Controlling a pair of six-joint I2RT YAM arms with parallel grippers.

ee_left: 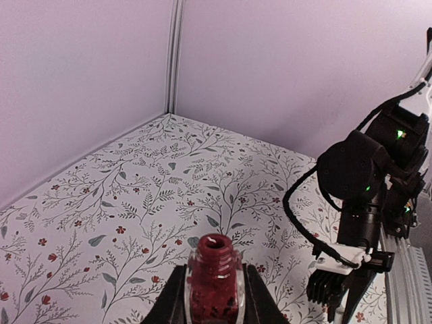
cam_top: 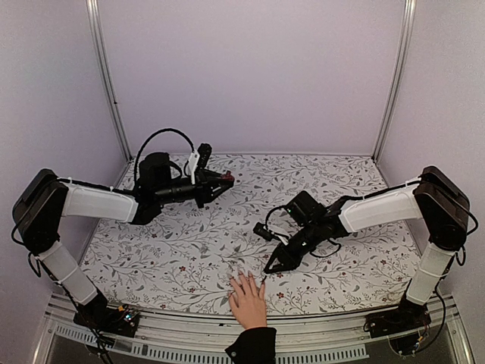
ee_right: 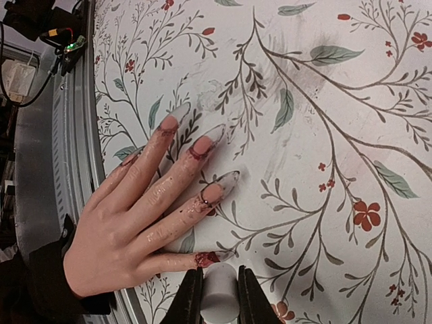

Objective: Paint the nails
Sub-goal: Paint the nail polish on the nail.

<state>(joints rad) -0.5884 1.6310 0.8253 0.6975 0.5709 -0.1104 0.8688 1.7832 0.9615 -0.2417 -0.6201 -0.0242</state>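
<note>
A light-skinned hand point(cam_top: 247, 300) with a black cuff lies flat at the table's near edge; it also shows in the right wrist view point(ee_right: 128, 223). Its long pale nails point(ee_right: 227, 181) point away, and red smears mark the fingers. The little finger's nail point(ee_right: 210, 258) is partly dark red. My right gripper point(ee_right: 219, 287) is shut on a white cap point(ee_right: 219, 300), right beside that little finger; it is low over the hand in the top view point(cam_top: 271, 266). My left gripper point(ee_left: 214, 287) is shut on the open dark-red bottle point(ee_left: 214, 277) and holds it above the table, just left of the middle.
A floral cloth point(cam_top: 318, 182) covers the table. Lilac walls with metal corner posts point(cam_top: 106, 83) enclose three sides. A metal rail point(cam_top: 318, 345) runs along the near edge. The right arm point(ee_left: 368, 182) shows in the left wrist view.
</note>
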